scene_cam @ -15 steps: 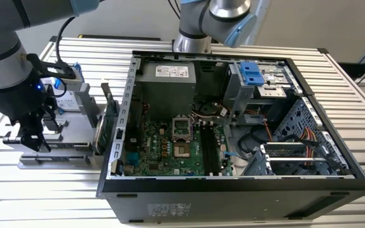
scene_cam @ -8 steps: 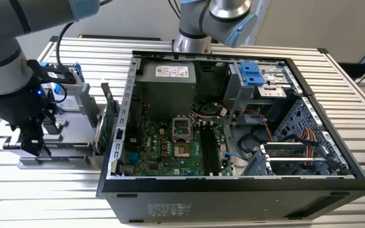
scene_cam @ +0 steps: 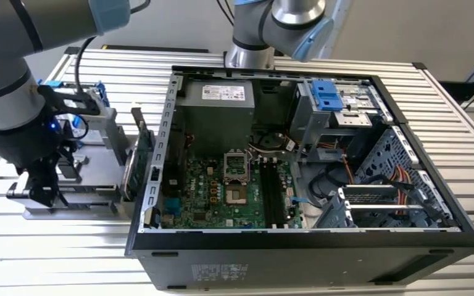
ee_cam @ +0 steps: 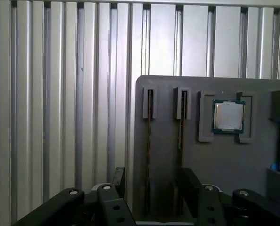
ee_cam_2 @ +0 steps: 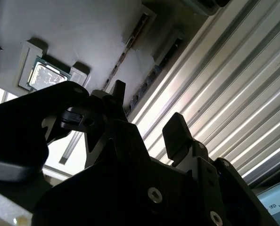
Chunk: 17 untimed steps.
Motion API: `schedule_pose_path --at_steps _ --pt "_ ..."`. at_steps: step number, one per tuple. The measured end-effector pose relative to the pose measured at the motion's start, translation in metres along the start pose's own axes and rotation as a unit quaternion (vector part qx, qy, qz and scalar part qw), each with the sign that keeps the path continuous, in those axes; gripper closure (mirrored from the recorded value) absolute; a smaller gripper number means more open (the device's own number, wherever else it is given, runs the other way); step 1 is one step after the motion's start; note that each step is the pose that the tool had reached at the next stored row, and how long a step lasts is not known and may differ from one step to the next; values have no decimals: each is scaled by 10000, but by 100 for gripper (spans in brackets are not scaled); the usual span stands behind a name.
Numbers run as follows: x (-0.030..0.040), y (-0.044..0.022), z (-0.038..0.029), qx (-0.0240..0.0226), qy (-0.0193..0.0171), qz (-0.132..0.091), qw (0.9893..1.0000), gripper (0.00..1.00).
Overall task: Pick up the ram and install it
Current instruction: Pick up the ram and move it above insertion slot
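Hovering over gray holder (ee_cam: pixel 225 160), jaws wide, empty, flanking ram (ee_cam: pixel 149 136) edge; slatted table (ee_cam: pixel 60 94) alongside.

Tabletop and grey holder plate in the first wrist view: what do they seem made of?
The tabletop looks like bare aluminium: silvery ribbed slats with a soft metallic sheen. The holder plate looks like matte grey plastic, perhaps painted metal: even colour, no glare, raised pocket rims.

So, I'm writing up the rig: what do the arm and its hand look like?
The arm has silvery-grey and dark segments with light blue joint caps, and a black cable runs beside it. The hand is matte black, with two blocky fingers and silver screw heads.
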<state>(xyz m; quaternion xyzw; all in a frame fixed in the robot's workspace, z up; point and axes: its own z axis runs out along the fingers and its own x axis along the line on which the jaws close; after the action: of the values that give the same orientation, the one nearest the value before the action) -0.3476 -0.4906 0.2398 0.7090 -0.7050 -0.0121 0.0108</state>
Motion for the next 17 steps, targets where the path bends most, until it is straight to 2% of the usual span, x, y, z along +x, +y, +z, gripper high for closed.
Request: schedule_pose_path --at_steps 4,12,17 --pt "4 -1 32 0 -2 71 10000 0" --pt "13 -1 101 -1 -1 72 10000 0" --pt "63 -2 140 0 -2 72 10000 0"
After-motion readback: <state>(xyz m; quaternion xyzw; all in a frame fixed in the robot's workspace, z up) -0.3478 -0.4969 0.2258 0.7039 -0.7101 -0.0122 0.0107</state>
